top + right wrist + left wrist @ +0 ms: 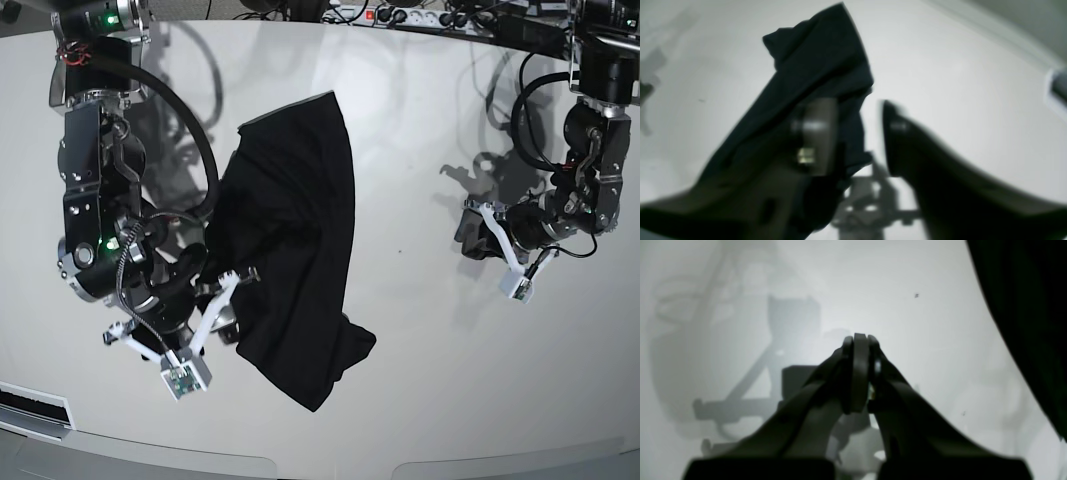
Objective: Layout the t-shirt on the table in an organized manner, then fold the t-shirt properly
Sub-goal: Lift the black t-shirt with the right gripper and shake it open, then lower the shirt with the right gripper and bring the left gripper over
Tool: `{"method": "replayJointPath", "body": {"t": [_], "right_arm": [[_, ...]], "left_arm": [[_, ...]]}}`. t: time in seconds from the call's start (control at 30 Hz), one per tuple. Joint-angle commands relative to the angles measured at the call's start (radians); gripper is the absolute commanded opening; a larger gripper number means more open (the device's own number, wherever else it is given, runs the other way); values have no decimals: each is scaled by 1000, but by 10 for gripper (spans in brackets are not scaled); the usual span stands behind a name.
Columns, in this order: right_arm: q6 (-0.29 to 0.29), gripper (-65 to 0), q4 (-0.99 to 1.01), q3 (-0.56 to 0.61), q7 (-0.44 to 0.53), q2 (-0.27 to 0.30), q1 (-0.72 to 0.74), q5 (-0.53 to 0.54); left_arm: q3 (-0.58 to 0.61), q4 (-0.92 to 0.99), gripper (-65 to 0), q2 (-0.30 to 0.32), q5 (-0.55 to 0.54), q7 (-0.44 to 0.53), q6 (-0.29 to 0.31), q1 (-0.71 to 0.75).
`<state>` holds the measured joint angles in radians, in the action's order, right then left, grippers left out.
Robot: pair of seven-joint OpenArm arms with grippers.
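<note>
The black t-shirt [295, 240] lies crumpled in a long heap on the white table [420, 150], left of centre in the base view. My right gripper [228, 285] sits at the heap's left edge. In the right wrist view that gripper [857, 113] is open, and the t-shirt [816, 56] lies on the table below, behind its left finger [816, 133]; the picture is blurred. My left gripper [478, 228] hovers over bare table to the right of the shirt. Seen from its wrist, the left gripper [860, 340] is shut on nothing, with the t-shirt [1023, 306] at the right edge.
Cables and a power strip [400, 15] run along the table's far edge. The curved front edge [330, 465] lies just below the shirt's lower end. A blurred pale object [1057, 86] shows at the right edge of the right wrist view.
</note>
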<state>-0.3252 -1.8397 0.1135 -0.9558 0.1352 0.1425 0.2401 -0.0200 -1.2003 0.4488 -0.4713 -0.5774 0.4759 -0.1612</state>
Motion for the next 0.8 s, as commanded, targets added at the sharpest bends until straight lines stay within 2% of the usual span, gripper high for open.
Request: {"method": "replayJointPath", "body": {"t": [0.0, 0.07, 0.13, 0.27, 0.37, 0.43, 0.53, 0.77], "right_arm": [[0, -301, -13, -4, 4, 5, 5, 23], [-1, -301, -7, -4, -24, 6, -24, 63], [-28, -301, -7, -4, -44, 6, -58, 111], [-134, -303, -18, -4, -39, 7, -129, 222], [-191, -303, -30, -4, -8, 6, -179, 230], [-174, -303, -28, -4, 20, 6, -211, 172], [-66, -303, -12, -4, 76, 6, -241, 35], [-81, -303, 124, -2, 196, 6, -242, 19]], "left_arm": [[-6, -14, -650, 14, -11, 15, 3, -19], [-6, -14, -650, 14, -9, 15, 3, -20], [-6, -14, -650, 14, -9, 15, 3, -19], [-6, -14, -650, 14, -9, 15, 3, -19], [-6, -14, -650, 14, -9, 6, 3, -19], [-6, -14, -650, 14, -9, 3, 3, -19], [-6, -14, -650, 14, -10, 5, 3, -20], [-6, -14, -650, 14, -16, 7, 3, -19]]}}
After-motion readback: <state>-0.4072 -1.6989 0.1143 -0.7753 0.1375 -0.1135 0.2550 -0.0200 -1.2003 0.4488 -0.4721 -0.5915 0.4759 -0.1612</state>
